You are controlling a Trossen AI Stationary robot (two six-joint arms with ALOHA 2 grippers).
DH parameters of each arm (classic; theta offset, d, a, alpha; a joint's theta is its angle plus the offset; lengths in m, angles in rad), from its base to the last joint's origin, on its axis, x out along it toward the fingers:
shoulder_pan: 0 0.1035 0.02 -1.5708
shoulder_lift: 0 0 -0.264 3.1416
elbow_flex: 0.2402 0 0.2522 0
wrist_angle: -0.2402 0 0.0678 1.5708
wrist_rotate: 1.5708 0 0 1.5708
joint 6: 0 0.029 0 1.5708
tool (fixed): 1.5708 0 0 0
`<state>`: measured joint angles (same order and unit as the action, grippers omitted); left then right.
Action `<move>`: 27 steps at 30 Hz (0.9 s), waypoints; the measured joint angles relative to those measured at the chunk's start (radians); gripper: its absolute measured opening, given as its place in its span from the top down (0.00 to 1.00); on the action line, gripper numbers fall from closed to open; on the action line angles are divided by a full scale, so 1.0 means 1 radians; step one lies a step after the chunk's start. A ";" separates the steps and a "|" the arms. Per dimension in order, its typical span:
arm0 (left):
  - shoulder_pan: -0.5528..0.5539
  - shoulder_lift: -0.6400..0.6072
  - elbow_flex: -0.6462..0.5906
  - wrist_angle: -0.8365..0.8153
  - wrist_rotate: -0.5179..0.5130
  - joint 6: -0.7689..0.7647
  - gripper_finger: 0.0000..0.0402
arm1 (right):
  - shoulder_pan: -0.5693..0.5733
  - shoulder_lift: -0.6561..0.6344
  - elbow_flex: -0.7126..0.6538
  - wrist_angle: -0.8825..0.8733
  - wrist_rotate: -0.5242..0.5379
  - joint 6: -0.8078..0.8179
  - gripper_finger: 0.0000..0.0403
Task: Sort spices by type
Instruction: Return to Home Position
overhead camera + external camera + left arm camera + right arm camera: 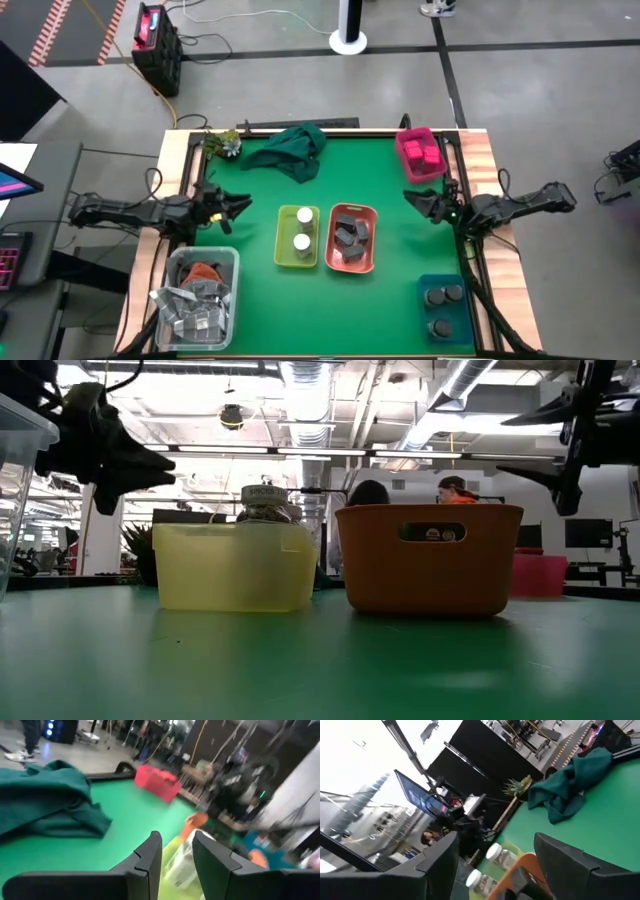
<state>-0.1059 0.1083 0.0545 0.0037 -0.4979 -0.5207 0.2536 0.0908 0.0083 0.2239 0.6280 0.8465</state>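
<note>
In the high view two white-topped round jars (302,228) stand in a yellow-green bin (283,240) at mid table. Dark grey blocky packs (350,232) lie in the orange bin (372,240) beside it. Pink boxy packs (422,152) fill a pink bin at the far right corner. Dark round jars (444,296) sit in a teal bin at the near right. My left gripper (238,210) hovers open to the left of the yellow-green bin, above the table. My right gripper (415,200) hovers open to the right of the orange bin. Both are empty.
A dark green cloth (290,150) lies bunched at the far middle, with a small plant (222,143) at the far left corner. A clear bin (232,262) at the near left holds silvery grey packets. Bare green mat shows between the bins. People show in the room behind (455,488).
</note>
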 joint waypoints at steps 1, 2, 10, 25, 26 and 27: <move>0.000 0.009 0.000 0.010 0.001 0.024 0.75 | 0.000 -0.001 0.000 -0.011 0.000 0.001 0.30; 0.000 0.014 -0.001 0.020 0.005 0.044 0.75 | 0.000 -0.001 0.000 -0.023 0.000 0.001 0.30; 0.000 0.022 -0.001 0.033 0.004 0.090 0.75 | 0.000 0.000 0.000 -0.134 -0.001 0.001 0.30; 0.000 0.023 -0.002 0.033 0.004 0.091 0.75 | 0.000 0.000 -0.001 -0.138 -0.001 0.001 0.30; 0.000 0.022 -0.002 0.033 0.004 0.091 0.75 | 0.000 0.000 -0.001 -0.138 -0.001 0.001 0.30; 0.000 0.022 -0.002 0.033 0.004 0.091 0.75 | 0.000 0.000 -0.001 -0.138 -0.001 0.000 0.30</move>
<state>-0.1059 0.1307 0.0525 0.0364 -0.4942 -0.4301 0.2535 0.0910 0.0071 0.0856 0.6266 0.8468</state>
